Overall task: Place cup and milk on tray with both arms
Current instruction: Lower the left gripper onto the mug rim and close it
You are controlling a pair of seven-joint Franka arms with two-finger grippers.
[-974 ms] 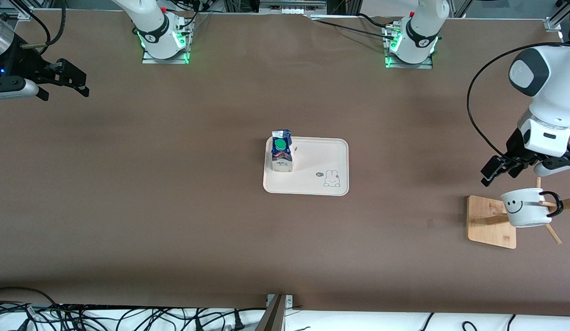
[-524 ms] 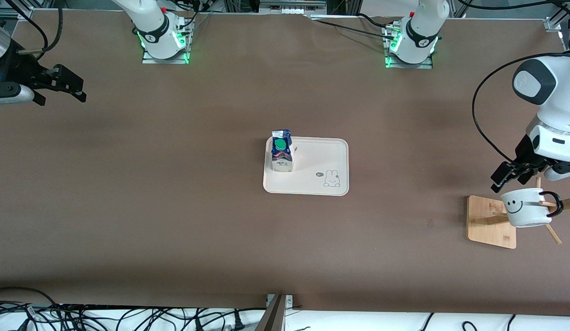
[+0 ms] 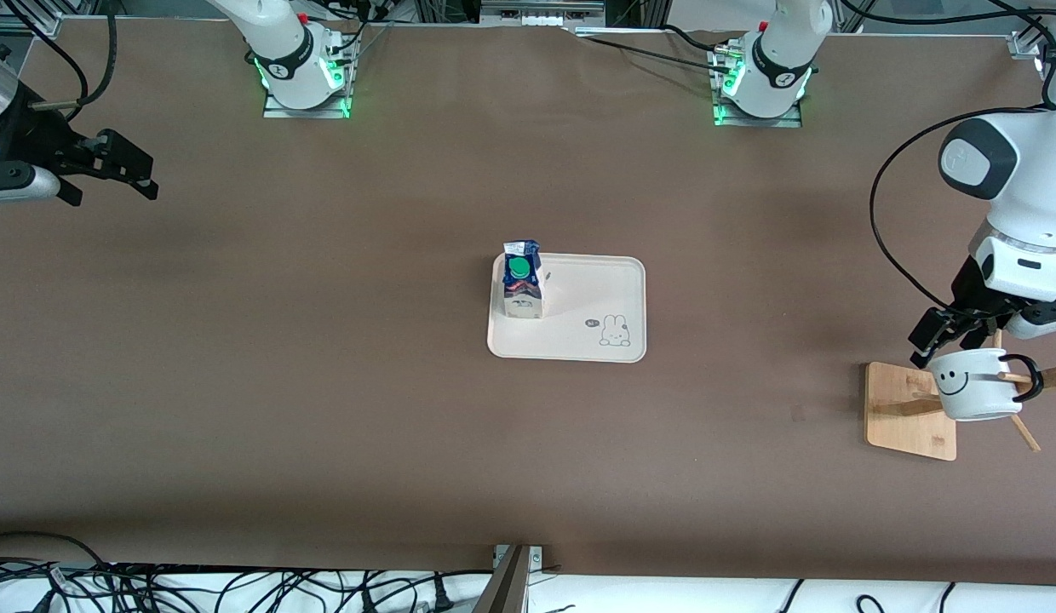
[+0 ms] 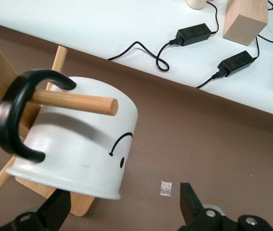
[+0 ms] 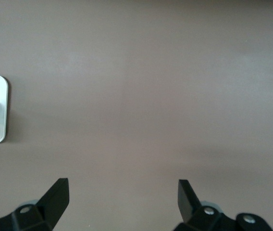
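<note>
Left claw (image 3: 941,339) spread wide beside racked cup (image 3: 971,385); right claw (image 3: 123,162) parted, waiting over bare table (image 3: 324,383)

Even bright overhead light, soft shadows, sharp.

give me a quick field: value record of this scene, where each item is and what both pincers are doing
milk: carton standing upright on the tray, at its edge toward the right arm's end
tray: cream tray mid-table, the part with the rabbit drawing bare
cup: smiley mug hanging by its handle on a peg of the wooden rack, toward the left arm's end
left pincer: open, right above the cup, not gripping it
right pincer: open, empty, over bare table at the right arm's end
done: milk on tray
left to do: cup onto tray
</note>
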